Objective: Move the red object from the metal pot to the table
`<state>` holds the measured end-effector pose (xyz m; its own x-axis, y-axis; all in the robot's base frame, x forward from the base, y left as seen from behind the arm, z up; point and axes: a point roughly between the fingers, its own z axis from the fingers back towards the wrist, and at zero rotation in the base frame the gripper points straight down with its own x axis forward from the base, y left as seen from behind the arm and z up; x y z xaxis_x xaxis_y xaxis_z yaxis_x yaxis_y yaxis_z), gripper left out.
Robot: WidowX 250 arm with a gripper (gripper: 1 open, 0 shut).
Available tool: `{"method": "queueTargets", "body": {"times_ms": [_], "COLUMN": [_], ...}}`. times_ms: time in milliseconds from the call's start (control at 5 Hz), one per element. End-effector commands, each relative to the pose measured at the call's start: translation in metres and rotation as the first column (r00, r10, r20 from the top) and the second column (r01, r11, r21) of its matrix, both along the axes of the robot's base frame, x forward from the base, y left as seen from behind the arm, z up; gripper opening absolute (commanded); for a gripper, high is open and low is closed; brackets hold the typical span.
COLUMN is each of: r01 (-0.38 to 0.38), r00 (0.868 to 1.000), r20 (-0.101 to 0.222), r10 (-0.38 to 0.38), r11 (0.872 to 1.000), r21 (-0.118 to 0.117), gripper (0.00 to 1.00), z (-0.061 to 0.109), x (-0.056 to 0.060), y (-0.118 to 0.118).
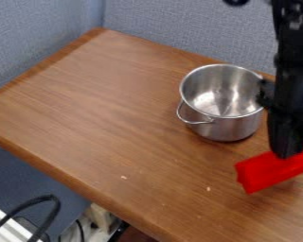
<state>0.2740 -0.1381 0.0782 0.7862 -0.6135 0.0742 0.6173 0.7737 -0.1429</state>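
Note:
The red object (pixel 272 171) is a bright red oblong block hanging low over the table (pixel 91 113) at the right, in front of and to the right of the metal pot (pixel 223 102). My gripper (pixel 287 149) points straight down and is shut on the block's upper edge. Whether the block touches the wood I cannot tell. The shiny steel pot stands upright on the table with nothing visible inside it. A loop handle shows on its front left side.
The brown wooden table runs from the back corner to its rounded front edge (pixel 79 184). A blue-grey wall (pixel 65 24) stands behind it. Black cables (pixel 27 213) lie on the floor below the front edge.

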Motion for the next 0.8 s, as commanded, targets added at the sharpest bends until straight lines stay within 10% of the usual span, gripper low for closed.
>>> {"method": "queueTargets", "body": {"times_ms": [0, 600], "r01": [0.026, 0.026], "r00": [0.998, 0.998], "r20": [0.060, 0.054], "r10": [-0.026, -0.025], "r11": [1.000, 0.999], "r21": [-0.011, -0.021], "gripper": [0.00, 0.00], "z": [-0.006, -0.037], "x": [0.002, 0.007], "y": [-0.004, 0.000]}}
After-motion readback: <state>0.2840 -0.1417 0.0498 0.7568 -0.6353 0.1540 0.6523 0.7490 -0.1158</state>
